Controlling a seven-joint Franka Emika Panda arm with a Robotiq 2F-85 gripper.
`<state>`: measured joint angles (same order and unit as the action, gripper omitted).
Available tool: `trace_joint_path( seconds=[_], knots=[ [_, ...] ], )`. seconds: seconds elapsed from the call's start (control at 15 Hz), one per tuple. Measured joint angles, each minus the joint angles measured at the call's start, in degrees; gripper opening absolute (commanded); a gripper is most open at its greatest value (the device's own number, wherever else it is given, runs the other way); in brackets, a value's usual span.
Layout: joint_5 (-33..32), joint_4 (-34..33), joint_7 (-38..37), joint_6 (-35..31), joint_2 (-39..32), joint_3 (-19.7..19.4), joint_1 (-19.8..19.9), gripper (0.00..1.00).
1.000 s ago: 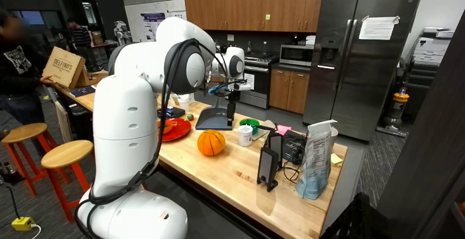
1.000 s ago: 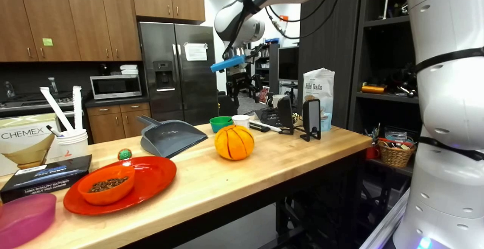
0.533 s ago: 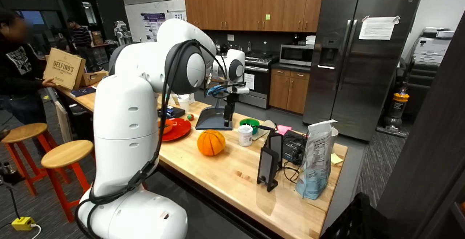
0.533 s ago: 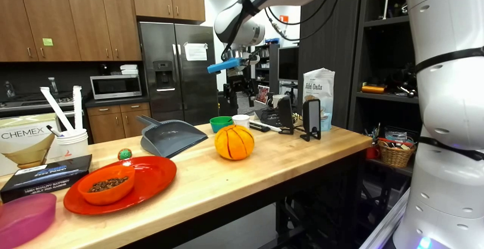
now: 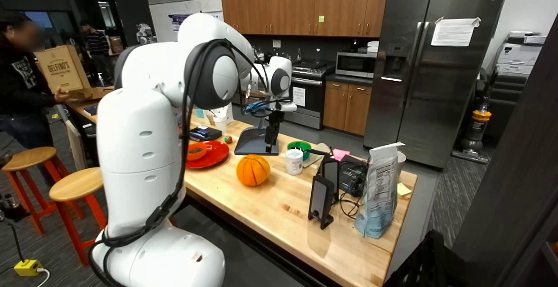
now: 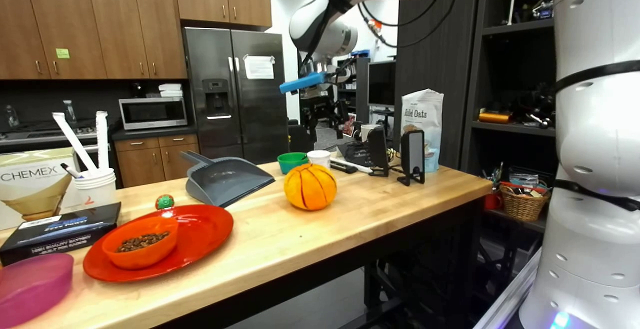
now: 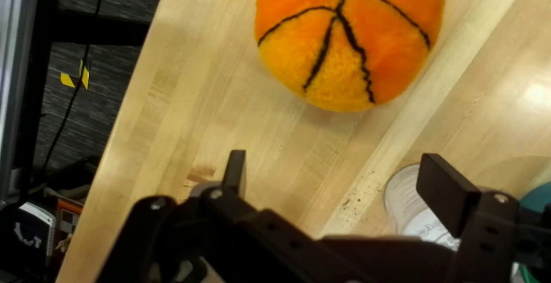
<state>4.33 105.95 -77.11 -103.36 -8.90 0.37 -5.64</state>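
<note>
My gripper [image 7: 333,175] is open above the wooden table, its two black fingers spread wide with nothing held between them. In the wrist view an orange plush ball [image 7: 351,42] with black seams lies beyond the fingertips, apart from them. A white tub [image 7: 400,197] shows partly behind the right-hand finger, and dark specks [image 7: 353,201] dot the wood between the fingers. Both exterior views show the gripper [image 5: 271,141] [image 6: 327,129] raised over the table, with the ball [image 5: 253,171] [image 6: 310,187], tub [image 5: 294,162] [image 6: 319,158] and green bowl [image 5: 298,148] [image 6: 291,163] below.
A grey dustpan [image 6: 227,180] lies behind the ball. Beside it are a red plate [image 6: 205,229] and an orange bowl [image 6: 145,255] of brown bits. Black speakers [image 5: 321,202] and an oats bag [image 5: 379,193] stand towards one table end. A person [image 5: 22,73] stands at the far end.
The gripper has shifted a little, leftward in an exterior view, and the arm's upper links have moved with it. It stays open. The person has moved a cardboard box; the tabletop things near the gripper stay put.
</note>
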Motion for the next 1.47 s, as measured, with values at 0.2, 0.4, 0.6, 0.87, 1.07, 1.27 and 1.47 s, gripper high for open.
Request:
trace_joint_path(
  seconds=[0.2,0.4,0.6,0.87,1.07,1.27,1.47],
  knots=[
    [0.29,7.58,0.04,-0.12,9.69,-0.02,0.29,1.0],
    [1.53,14.97,0.16,0.27,19.7,0.02,1.0,1.0],
    [4.02,23.4,1.04,1.26,30.1,0.11,2.16,1.0],
    [8.1,35.87,3.29,3.49,43.47,0.23,3.7,1.0],
    [10.99,44.6,6.35,6.33,53.2,0.23,5.03,1.0],
    [12.25,50.22,9.81,10.96,61.71,0.22,6.77,1.0],
    [12.35,52.5,13.29,16.09,67.43,0.22,8.8,1.0]
  ],
)
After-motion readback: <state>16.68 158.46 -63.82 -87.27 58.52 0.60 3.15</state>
